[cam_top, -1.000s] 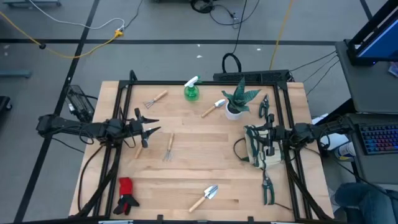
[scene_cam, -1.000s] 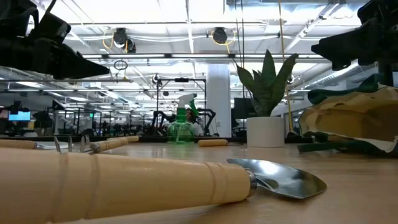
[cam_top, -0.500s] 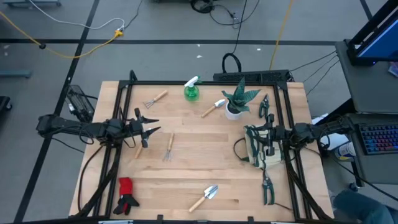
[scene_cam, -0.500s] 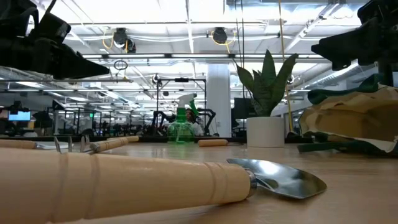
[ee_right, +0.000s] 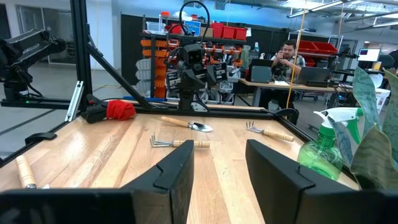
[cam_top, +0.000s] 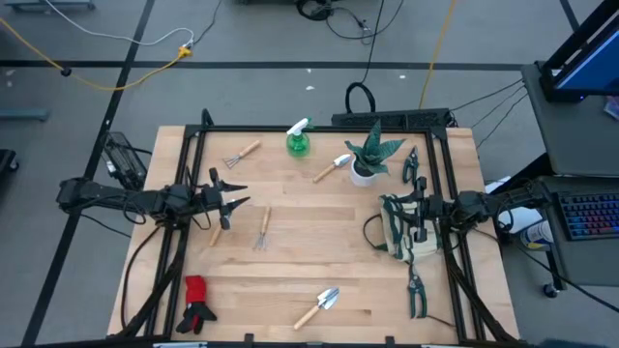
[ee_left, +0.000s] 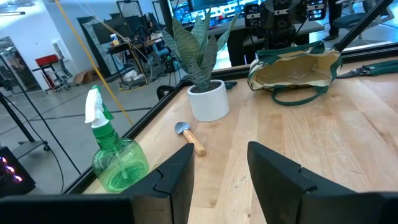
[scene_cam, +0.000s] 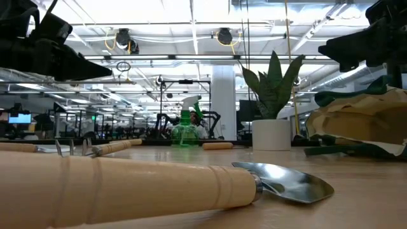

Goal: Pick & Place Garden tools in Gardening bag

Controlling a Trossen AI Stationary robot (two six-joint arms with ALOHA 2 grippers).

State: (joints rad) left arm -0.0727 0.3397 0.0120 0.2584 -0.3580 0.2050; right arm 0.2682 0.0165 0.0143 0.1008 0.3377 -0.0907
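The gardening bag (cam_top: 406,235) lies at the table's right, tan with green trim; in the left wrist view the bag (ee_left: 295,68) rests on its side. My right gripper (cam_top: 395,215) hovers open over it, pointing level toward the table's left. My left gripper (cam_top: 235,196) hangs open at the left, above a wooden handle (cam_top: 215,232). On the table lie a rake (cam_top: 242,153), a fork (cam_top: 262,229), trowels (cam_top: 319,304) (cam_top: 334,166), shears (cam_top: 411,164) (cam_top: 416,290), the green spray bottle (cam_top: 298,141) and red-and-black gloves (cam_top: 196,302).
A spiky plant in a white pot (cam_top: 369,157) stands beside the bag's far side. A black frame (cam_top: 193,174) rims the table. Bare wood (cam_top: 319,227) lies in the middle. A person (ee_right: 289,55) sits beyond the table in the room.
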